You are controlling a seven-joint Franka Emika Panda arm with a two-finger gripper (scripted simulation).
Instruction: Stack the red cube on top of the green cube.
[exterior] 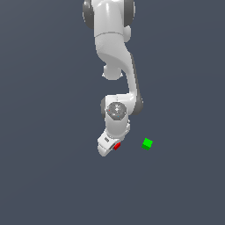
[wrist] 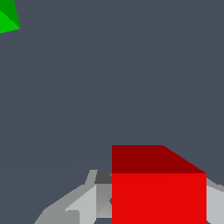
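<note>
Red cube (exterior: 117, 146) sits at the gripper (exterior: 113, 147) tip, mostly covered by the white hand in your exterior view; only a sliver shows. Wrist view: red cube (wrist: 158, 192) fills the near field between grey fingers (wrist: 83, 203) (cut off by the frame edge), so clamped on it as far as you can see. Green cube (exterior: 147, 143) lies apart at the red cube's 3 o'clock, on the dark floor (exterior: 52, 176). In the wrist view only a corner of it (wrist: 8, 17) shows.

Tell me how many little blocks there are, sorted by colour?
Red cube: 1
Green cube: 1
Total: 2
</note>
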